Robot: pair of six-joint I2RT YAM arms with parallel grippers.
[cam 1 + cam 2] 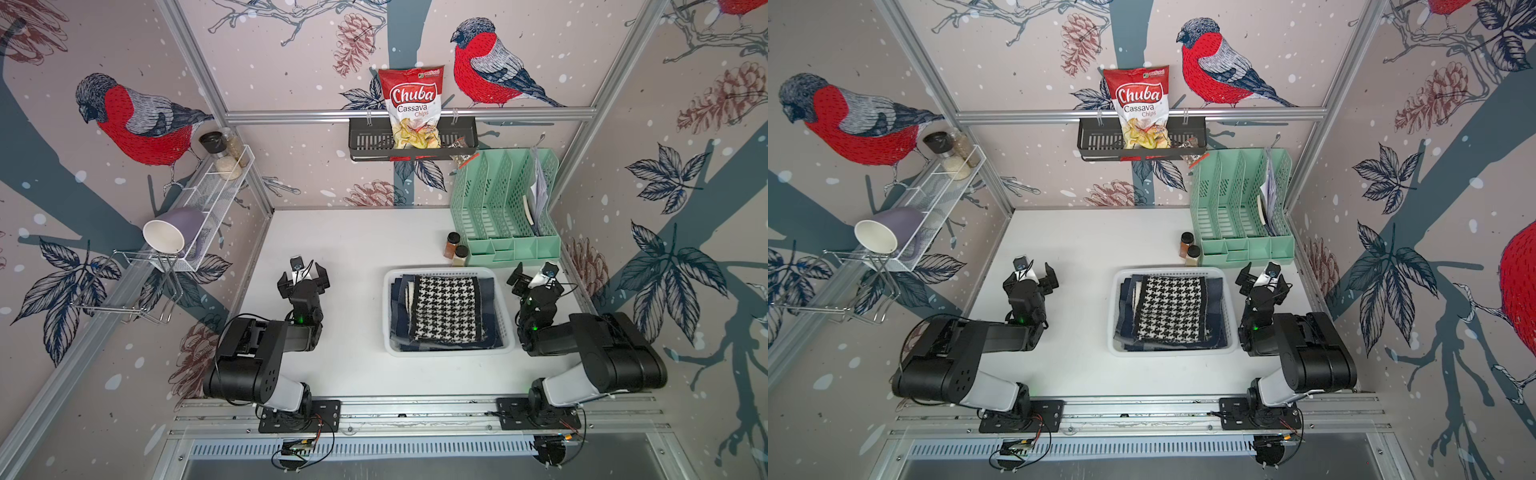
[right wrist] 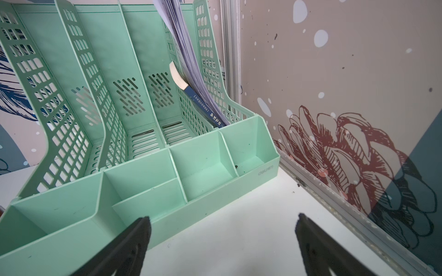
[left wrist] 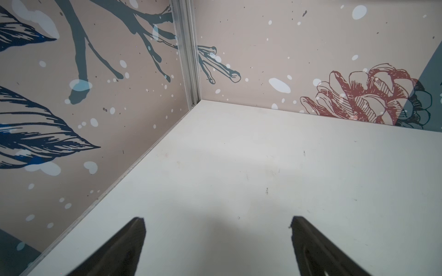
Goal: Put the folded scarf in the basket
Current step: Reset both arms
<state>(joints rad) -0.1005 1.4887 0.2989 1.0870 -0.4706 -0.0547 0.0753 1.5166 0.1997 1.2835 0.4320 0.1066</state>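
The folded scarf [image 1: 448, 309] [image 1: 1170, 309], black-and-white houndstooth over dark blue layers, lies flat inside the white perforated basket [image 1: 449, 352] [image 1: 1173, 352] right of the table's middle in both top views. My left gripper [image 1: 303, 276] [image 1: 1030, 277] hovers open to the left of the basket, apart from it. In the left wrist view the left gripper [image 3: 217, 222] has only bare table between its fingers. My right gripper [image 1: 536, 278] [image 1: 1262, 278] stands open just right of the basket. The right wrist view shows the right gripper [image 2: 222, 221] empty too.
A mint green file organiser [image 1: 505, 208] [image 2: 143, 167] with papers stands at the back right, close ahead of the right gripper. Two spice jars [image 1: 456, 249] sit beside it. A black wall shelf [image 1: 411, 147] holds a chips bag; a wire shelf [image 1: 208, 195] carries a mug.
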